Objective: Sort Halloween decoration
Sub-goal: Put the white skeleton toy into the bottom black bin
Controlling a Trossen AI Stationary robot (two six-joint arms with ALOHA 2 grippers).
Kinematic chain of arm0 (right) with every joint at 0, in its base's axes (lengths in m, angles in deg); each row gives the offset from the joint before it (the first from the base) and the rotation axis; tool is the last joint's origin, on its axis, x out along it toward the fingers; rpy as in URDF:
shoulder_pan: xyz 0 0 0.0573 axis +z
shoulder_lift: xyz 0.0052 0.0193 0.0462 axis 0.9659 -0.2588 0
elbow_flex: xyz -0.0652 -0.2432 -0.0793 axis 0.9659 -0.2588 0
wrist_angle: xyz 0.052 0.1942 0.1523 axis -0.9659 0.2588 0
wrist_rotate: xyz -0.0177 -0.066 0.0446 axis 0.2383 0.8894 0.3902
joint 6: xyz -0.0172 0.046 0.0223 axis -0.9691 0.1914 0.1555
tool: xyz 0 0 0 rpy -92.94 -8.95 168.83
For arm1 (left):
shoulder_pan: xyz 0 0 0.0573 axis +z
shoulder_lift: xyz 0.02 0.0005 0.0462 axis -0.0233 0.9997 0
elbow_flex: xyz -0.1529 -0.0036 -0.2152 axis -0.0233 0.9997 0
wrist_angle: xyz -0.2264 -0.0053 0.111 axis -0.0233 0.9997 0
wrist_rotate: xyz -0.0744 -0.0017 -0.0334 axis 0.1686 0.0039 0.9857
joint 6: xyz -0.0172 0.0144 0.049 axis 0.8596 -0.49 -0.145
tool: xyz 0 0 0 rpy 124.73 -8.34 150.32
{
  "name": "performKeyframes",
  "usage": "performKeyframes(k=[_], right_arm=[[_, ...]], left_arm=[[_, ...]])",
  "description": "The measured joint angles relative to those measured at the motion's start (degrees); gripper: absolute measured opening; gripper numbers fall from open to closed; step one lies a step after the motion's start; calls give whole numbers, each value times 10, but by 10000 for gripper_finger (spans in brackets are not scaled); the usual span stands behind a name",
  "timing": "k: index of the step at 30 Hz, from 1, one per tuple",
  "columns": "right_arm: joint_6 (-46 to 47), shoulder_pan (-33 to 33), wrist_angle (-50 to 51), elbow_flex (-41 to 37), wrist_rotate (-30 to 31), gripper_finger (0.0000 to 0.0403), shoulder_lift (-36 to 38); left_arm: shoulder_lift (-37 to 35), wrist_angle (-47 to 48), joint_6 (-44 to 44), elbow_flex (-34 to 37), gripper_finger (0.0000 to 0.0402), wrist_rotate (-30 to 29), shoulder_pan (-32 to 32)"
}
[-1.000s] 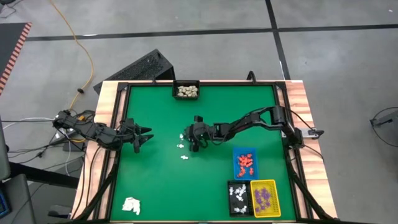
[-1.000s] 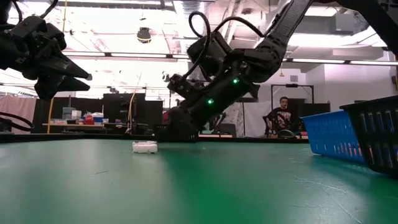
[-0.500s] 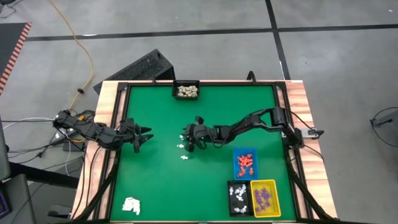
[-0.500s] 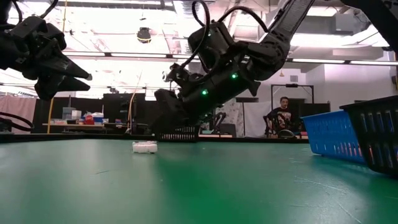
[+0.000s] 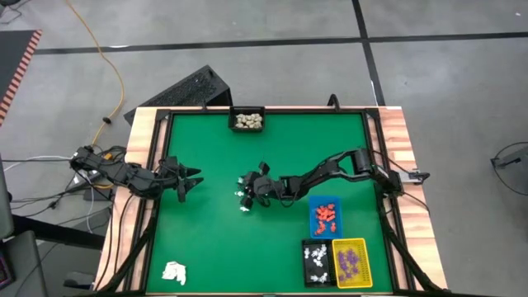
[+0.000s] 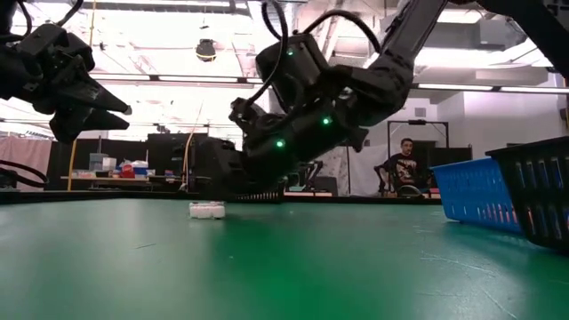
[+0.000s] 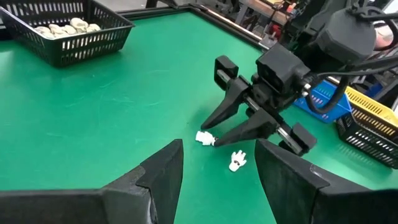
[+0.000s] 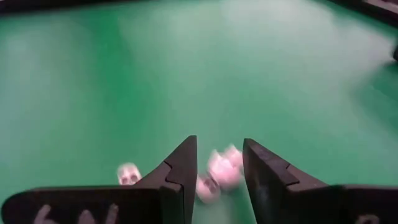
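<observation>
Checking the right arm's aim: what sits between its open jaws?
In the right wrist view, a white figurine lies on the green mat between the right gripper jaws.

Four small trays [image 5: 247, 120], two arms, one white paper wad [image 5: 174, 271], three loose white figurines [image 7: 205, 138] visible

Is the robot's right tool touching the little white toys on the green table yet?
Cannot tell. The left wrist view shows the right tool open, with one fingertip right at a white toy, but no plain contact or gap.
</observation>
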Motion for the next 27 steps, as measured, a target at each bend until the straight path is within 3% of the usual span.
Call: performKeyframes(k=[9, 17, 27], right_arm=[[-5, 10, 58, 69, 16, 127, -50], [-25, 32, 129, 70, 98, 127, -39], [32, 54, 203, 69, 103, 127, -26]], left_arm=[[0, 0, 5, 0, 189, 6, 0], [-1, 0, 6, 0, 189, 12, 0], [-1, 0, 6, 0, 189, 17, 0]])
